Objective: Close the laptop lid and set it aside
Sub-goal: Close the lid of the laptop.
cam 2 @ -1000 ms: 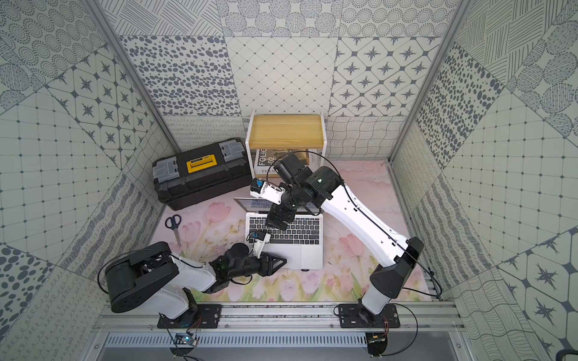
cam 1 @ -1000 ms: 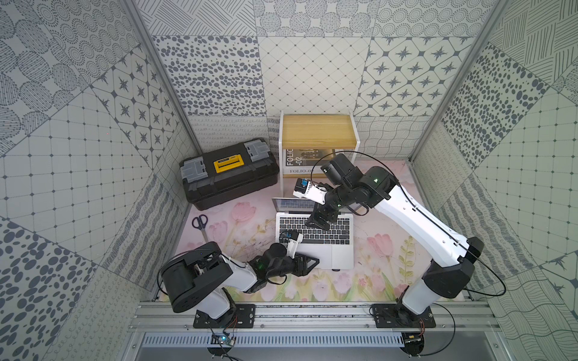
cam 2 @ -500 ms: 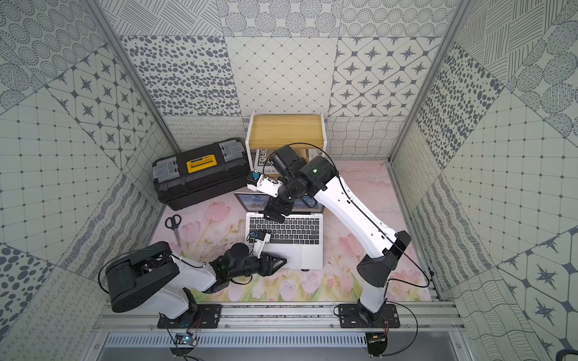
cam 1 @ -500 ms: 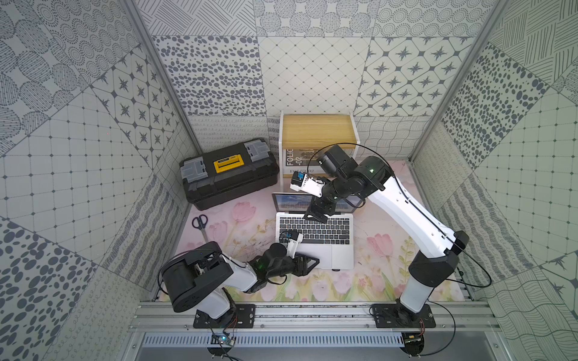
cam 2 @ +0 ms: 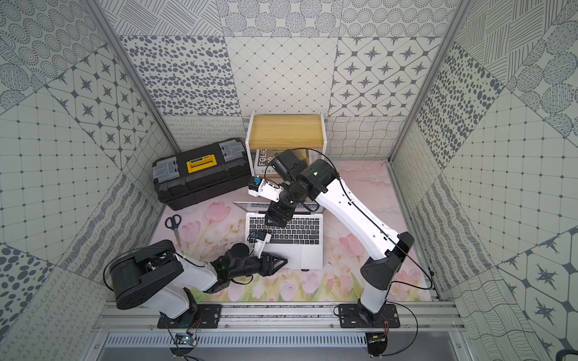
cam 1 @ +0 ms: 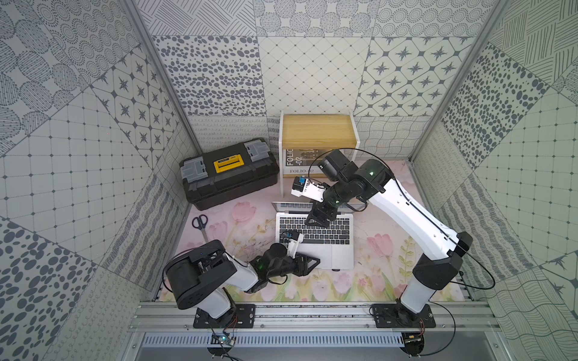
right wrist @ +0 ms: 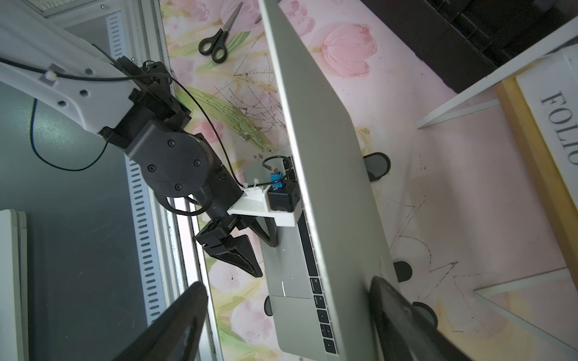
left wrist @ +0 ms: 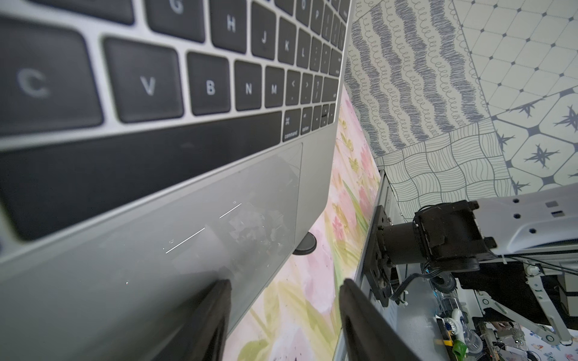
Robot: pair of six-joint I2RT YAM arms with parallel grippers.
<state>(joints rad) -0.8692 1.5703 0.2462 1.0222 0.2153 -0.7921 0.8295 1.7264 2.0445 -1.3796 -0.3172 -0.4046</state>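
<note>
The silver laptop point(cam 1: 316, 247) lies open on the flowered mat, black keys facing up. The laptop lid point(cam 1: 291, 205) stands nearly upright at its far edge and looks like a thin strip in both top views. My right gripper point(cam 1: 322, 215) hangs open over the lid's top edge. In the right wrist view the lid point(right wrist: 328, 187) runs between the wide jaws, one finger point(right wrist: 394, 312) close against its outer face, the other point(right wrist: 175, 318) far out in front. My left gripper point(cam 1: 308, 260) is open at the near left corner. One of its fingers point(left wrist: 215, 312) rests on the palm rest, and the second is over the mat.
A black toolbox point(cam 1: 230, 173) sits at the back left. A wooden-topped shelf point(cam 1: 319, 131) holding a FOLIO book stands right behind the laptop. Scissors point(cam 1: 200, 223) lie on the mat to the left. Dark round pads point(right wrist: 377, 165) show beneath the laptop. The metal rail point(cam 1: 312, 312) runs along the front.
The right arm has shifted its wrist and elbow around the lid's top edge, and its jaws have narrowed a little. The left arm has stayed put.
</note>
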